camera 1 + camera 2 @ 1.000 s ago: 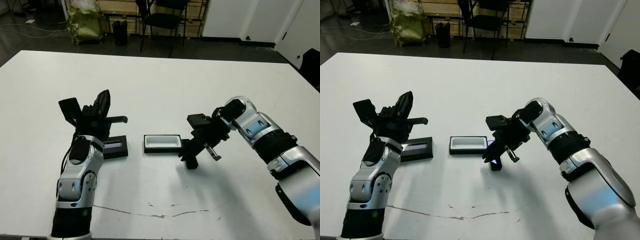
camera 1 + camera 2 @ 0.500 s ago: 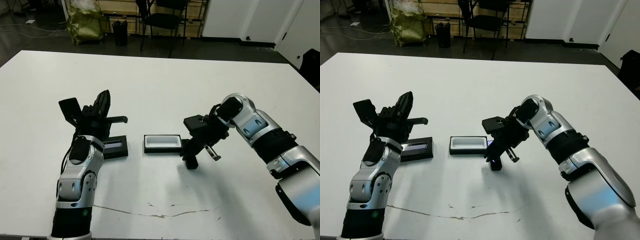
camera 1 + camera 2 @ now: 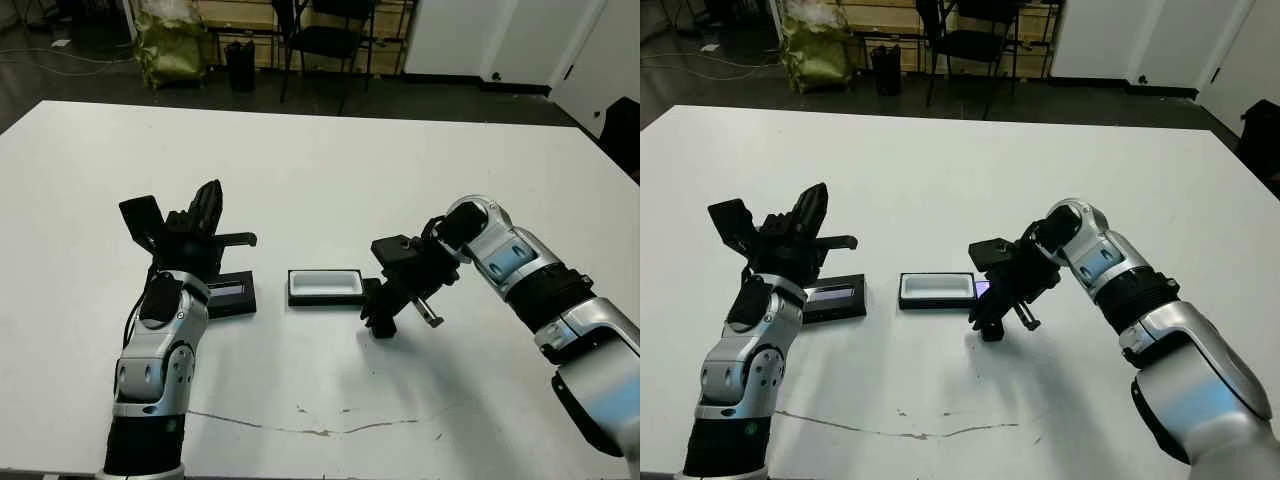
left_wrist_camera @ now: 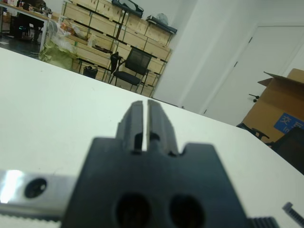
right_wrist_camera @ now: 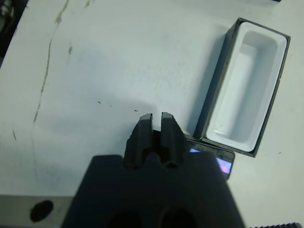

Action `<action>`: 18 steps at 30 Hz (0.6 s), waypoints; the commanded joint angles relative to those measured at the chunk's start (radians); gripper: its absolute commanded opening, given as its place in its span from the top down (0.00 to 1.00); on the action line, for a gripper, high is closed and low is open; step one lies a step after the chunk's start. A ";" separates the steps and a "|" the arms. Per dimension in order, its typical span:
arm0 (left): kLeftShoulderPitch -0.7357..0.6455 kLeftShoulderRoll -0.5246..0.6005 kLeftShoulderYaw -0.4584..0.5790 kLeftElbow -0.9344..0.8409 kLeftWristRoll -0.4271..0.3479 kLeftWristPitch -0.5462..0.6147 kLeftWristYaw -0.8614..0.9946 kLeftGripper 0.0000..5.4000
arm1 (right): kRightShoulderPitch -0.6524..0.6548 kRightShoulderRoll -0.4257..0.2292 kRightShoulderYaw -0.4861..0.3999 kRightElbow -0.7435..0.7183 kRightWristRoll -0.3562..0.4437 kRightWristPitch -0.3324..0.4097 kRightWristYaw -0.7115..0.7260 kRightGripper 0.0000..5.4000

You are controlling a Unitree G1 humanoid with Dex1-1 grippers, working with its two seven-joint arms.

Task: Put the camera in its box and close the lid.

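The box (image 3: 324,286), a shallow black tray with a white lining, lies open at the table's middle. The lid (image 3: 232,296), flat and black with a pale strip, lies to its left. The camera (image 5: 224,160), a slim black bar with a lit screen, lies flat on the table against the box's right end (image 3: 983,289). My right gripper (image 3: 381,329) points down at the table just left of the camera's front end, its fingers (image 5: 145,124) shut with nothing between them. My left gripper (image 3: 210,195) is raised behind the lid, its fingers (image 4: 159,118) shut and empty.
Thin dark crack lines (image 3: 320,430) run across the white table near its front edge. Chairs and stacked crates (image 3: 330,30) stand beyond the far edge. A cardboard box (image 4: 285,114) shows past the table in the left wrist view.
My right wrist has swung slightly left and down, while its fingertips have stayed at the same spot by the camera. The left arm, box and lid have not moved.
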 commanded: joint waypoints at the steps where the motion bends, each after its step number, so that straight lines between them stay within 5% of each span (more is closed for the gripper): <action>1: 0.010 -0.002 -0.001 0.010 0.012 0.009 0.007 1.00 | 0.019 -0.017 -0.002 0.012 -0.021 -0.001 0.005 1.00; 4: 0.010 -0.002 0.000 0.009 0.011 0.009 0.006 1.00 | 0.021 -0.008 -0.003 0.072 0.003 0.006 0.005 1.00; 8: 0.010 -0.001 0.000 0.006 0.012 0.013 0.008 1.00 | -0.110 0.105 -0.017 0.544 -0.111 -0.193 -0.126 1.00; 18: 0.008 -0.001 0.000 0.005 0.013 0.013 0.010 1.00 | -0.164 0.139 -0.057 0.706 -0.228 -0.249 -0.160 1.00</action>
